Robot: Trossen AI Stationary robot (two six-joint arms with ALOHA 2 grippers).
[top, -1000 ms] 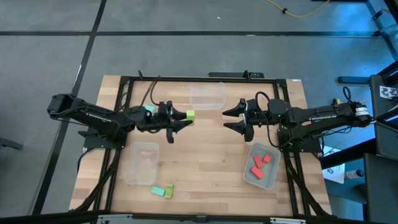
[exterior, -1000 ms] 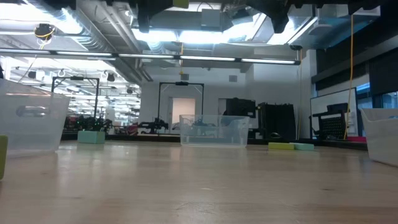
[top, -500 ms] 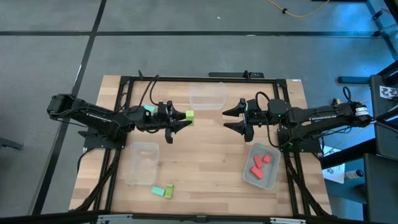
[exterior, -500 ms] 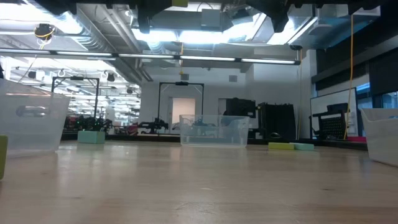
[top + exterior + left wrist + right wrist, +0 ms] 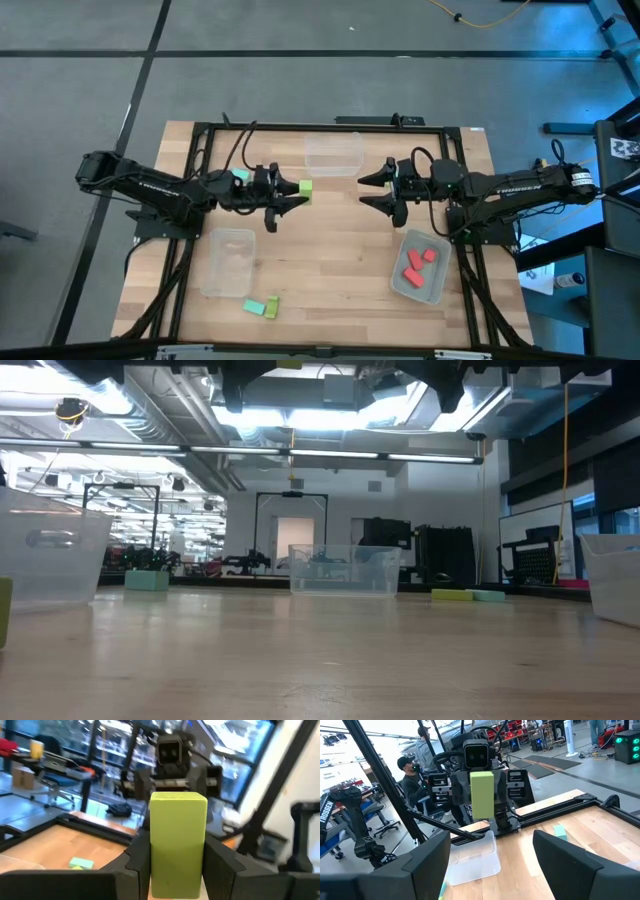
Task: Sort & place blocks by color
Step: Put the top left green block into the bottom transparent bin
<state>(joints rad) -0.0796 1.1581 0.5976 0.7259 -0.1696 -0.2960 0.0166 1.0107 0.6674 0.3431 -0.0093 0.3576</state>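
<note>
White letters "TROSSEN" run along a dark arm [image 5: 326, 812].

- lime yellow-green block [image 5: 304, 186] (plain, no markings)
- red-orange blocks [image 5: 417, 262] in the near-right bin [image 5: 401, 280], grey
- teal block [image 5: 253, 307] beside a lime block [image 5: 270, 306], near left
- pale wooden table [image 5: 330, 270]
- black arms
</note>
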